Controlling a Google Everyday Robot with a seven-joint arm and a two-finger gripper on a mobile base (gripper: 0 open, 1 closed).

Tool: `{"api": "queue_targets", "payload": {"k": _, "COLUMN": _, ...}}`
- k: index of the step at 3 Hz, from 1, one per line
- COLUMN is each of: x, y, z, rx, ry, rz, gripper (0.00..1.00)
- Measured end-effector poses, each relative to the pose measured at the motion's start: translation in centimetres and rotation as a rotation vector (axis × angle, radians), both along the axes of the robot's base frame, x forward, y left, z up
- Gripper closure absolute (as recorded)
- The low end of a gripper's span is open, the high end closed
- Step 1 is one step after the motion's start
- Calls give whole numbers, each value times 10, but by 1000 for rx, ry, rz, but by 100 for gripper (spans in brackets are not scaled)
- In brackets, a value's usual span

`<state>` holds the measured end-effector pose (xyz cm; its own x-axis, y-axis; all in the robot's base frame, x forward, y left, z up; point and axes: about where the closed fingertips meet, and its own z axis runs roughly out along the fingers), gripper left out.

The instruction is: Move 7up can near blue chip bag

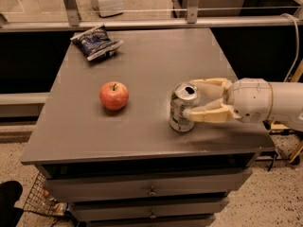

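Observation:
The 7up can [181,111], silver with green and white markings and an open top, stands upright near the front right of the grey table [147,60]. My gripper [189,98] reaches in from the right. Its two cream fingers [208,113] lie on either side of the can, one behind it and one in front, and both touch it. The blue chip bag [97,41] lies flat at the table's far left corner, well away from the can.
A red apple [114,95] sits left of the can, between it and the bag. A metal rail [142,22] runs behind the table. Drawers [151,191] are below the front edge. A wire basket [42,200] stands on the floor at the lower left.

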<state>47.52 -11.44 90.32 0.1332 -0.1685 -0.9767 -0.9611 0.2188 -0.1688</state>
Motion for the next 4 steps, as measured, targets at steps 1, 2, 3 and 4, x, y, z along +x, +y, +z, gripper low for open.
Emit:
{"api": "queue_targets", "payload": {"k": 1, "x": 9, "y": 3, "z": -2, "rx": 20, "ry": 10, "rz": 18, "gripper": 100}}
{"api": "queue_targets", "payload": {"k": 2, "x": 31, "y": 0, "z": 3, "rx": 45, "ry": 30, "rz": 27, "gripper": 100}}
{"api": "queue_targets", "payload": {"k": 3, "x": 74, "y": -4, "z": 25, "rx": 53, "ry": 44, "rz": 32, "gripper": 100}}
{"api": "queue_targets", "payload": {"k": 4, "x": 125, "y": 5, "z": 41, "rx": 21, "ry": 85, "rz": 53, "gripper": 100}}
